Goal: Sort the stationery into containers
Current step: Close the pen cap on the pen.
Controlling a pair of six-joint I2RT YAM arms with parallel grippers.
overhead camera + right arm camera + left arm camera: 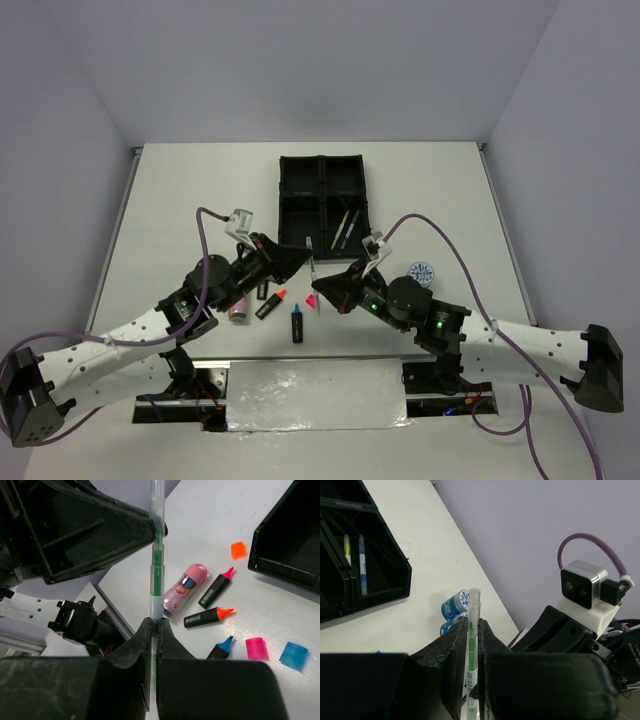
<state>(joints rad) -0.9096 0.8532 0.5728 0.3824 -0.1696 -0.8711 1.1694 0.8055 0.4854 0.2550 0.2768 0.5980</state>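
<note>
Green-cored pen [472, 645] sits clamped at once in the left fingers [454, 652] and the right fingers [136, 647].

Glossy clear plastic pen [156, 575]; glossy black plastic tray [382, 575]; matt white table [200, 200].

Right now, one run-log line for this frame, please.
left tool: shut on green pen | right tool: shut on green pen | phase: likely handover | tray: two thin pens inside
</note>
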